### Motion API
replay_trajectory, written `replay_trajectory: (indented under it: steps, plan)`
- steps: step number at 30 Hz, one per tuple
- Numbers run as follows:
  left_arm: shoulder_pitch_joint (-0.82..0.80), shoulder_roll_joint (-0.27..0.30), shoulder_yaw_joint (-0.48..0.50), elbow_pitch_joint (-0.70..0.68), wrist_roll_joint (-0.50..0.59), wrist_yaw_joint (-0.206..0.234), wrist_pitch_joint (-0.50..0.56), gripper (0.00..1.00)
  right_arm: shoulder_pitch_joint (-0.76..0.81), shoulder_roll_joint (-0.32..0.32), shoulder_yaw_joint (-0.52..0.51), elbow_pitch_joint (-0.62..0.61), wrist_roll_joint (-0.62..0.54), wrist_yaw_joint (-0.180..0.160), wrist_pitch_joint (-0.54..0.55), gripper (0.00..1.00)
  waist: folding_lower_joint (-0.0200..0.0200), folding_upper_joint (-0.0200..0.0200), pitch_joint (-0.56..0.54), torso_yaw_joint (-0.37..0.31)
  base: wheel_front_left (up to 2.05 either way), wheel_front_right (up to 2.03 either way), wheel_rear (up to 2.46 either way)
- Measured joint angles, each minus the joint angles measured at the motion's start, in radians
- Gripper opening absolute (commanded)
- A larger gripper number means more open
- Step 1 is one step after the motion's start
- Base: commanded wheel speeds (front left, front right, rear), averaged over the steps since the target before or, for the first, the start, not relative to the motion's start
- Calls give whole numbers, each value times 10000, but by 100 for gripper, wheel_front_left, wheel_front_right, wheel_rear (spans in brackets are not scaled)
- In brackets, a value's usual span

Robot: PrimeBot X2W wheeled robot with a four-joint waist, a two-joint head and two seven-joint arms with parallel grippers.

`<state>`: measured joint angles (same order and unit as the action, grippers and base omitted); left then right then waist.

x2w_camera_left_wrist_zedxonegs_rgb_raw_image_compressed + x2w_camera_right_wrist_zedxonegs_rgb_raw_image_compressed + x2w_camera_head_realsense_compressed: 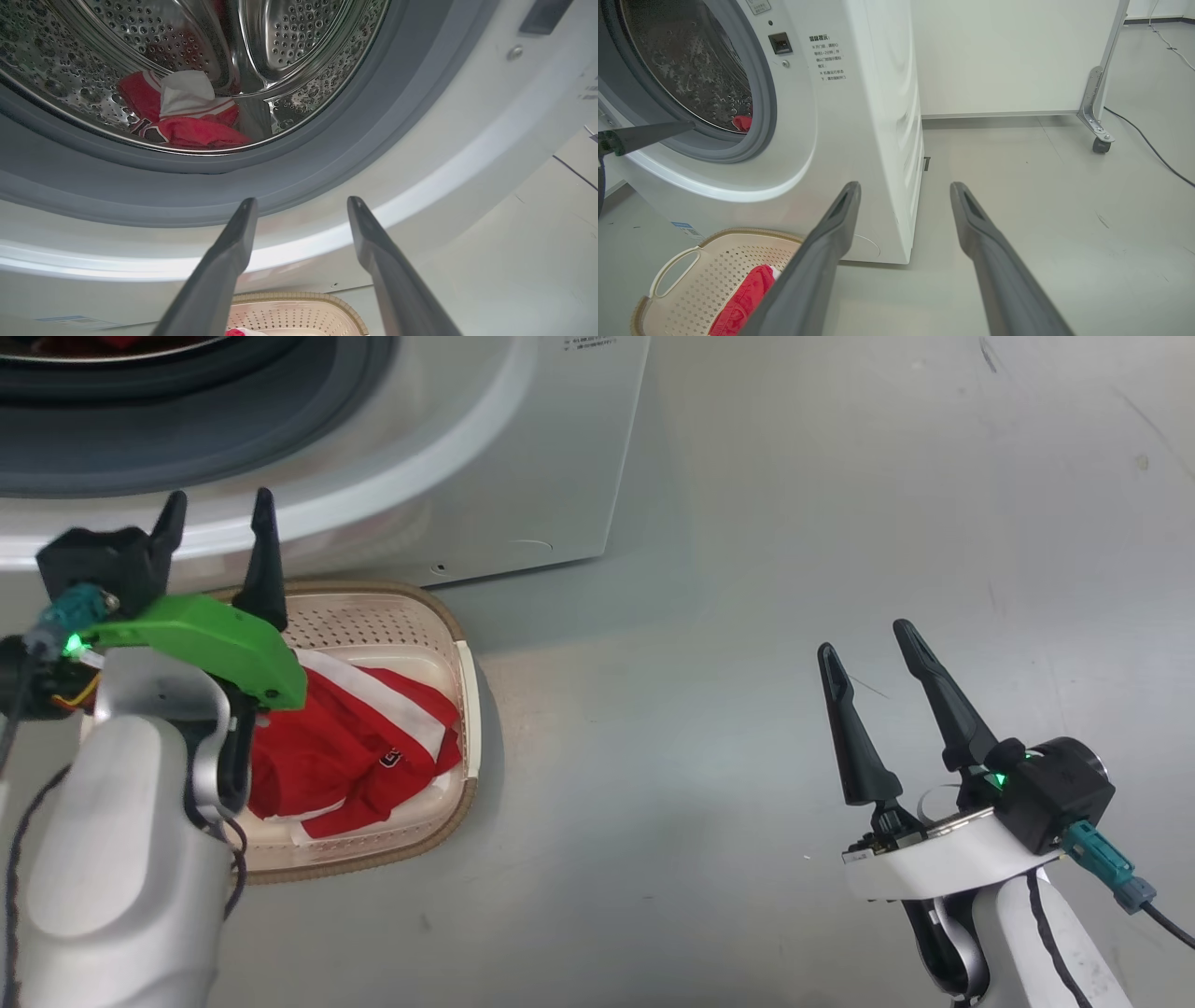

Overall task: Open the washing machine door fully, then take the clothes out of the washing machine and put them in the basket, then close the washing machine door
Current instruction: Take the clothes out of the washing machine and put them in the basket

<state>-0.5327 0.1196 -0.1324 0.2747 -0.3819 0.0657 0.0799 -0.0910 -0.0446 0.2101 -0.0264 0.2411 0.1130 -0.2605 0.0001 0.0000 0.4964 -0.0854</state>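
L gripper [219, 502] wide, empty, over basket [373, 588] w/ clothes [355, 737].

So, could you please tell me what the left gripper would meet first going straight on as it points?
Probably the washing machine: the left gripper, jaws open, aims at the grey rubber ring below the drum, not the clothes.

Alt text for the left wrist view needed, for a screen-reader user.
The open, empty left tool points toward the washing machine, whose steel drum is exposed with red-and-white clothes lying at its bottom. The cream basket rim shows at the bottom edge.
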Motion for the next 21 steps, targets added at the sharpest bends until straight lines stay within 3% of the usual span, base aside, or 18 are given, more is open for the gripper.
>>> replay_trajectory:
  steps: [21]
  plan:
    - [-3588, 2059, 713, 834, 38, -180, 2817, 100, -917, -4, 339, 117, 811, 81, 0, 100, 0, 0, 1523, -970, 0, 0, 0]
